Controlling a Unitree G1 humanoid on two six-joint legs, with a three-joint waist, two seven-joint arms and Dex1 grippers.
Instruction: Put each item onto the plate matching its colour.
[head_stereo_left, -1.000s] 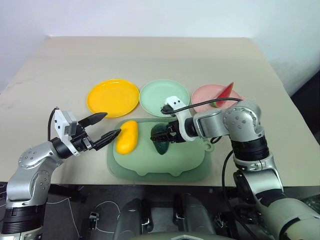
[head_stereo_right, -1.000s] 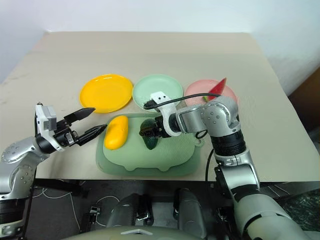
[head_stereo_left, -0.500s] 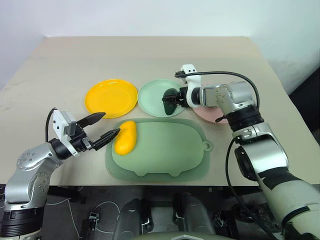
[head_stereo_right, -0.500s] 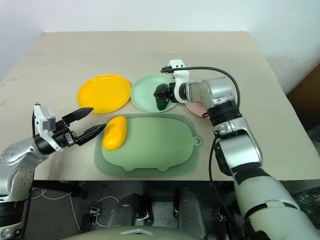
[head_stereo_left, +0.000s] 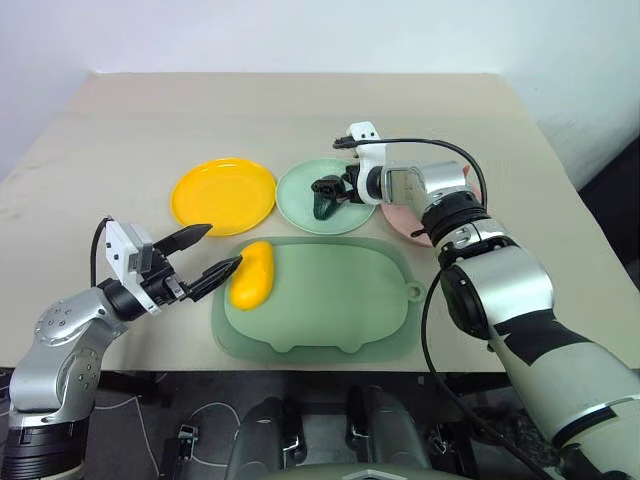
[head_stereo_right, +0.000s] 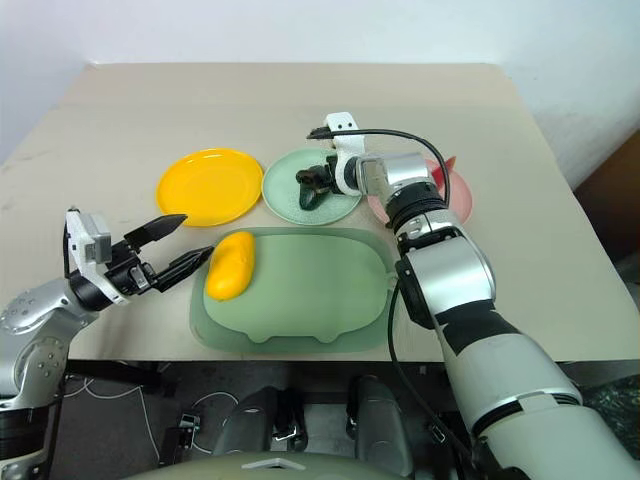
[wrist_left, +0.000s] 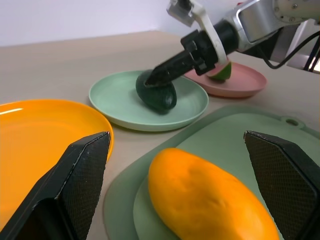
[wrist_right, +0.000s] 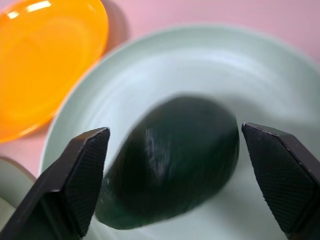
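Progress looks like two of three from where I sit. On the beige bench (head_stereo_left: 130, 120), the dark green toy avocado (head_stereo_left: 325, 201) lies on the pale mint-green round plastic plate (head_stereo_left: 300, 205), and the red toy watermelon wedge with its green rind (wrist_left: 220, 71) sits on the pink round plate (wrist_left: 250, 80), mostly hidden behind my right arm in the head views. The yellow round plate (head_stereo_left: 224, 195) is bare.

What remains is the yellow oblong toy mango (head_stereo_left: 253, 274). It lies on the far left part of the large translucent green tray (head_stereo_left: 350, 300), well short of its plate.

My right pincer (head_stereo_left: 332, 189) hangs over the mint plate with its black fingers spread to either side of the avocado; the wrist view shows a gap on both sides, so I judge the fruit released, not gripped. My left pincer (head_stereo_left: 205, 255) hovers just beside the mango, fingers spread wide, pointing at it without touching.

The mango looks smooth, rounded and glossy, plump along its length. The avocado is dark, egg-shaped and slightly shiny, lying on its side.
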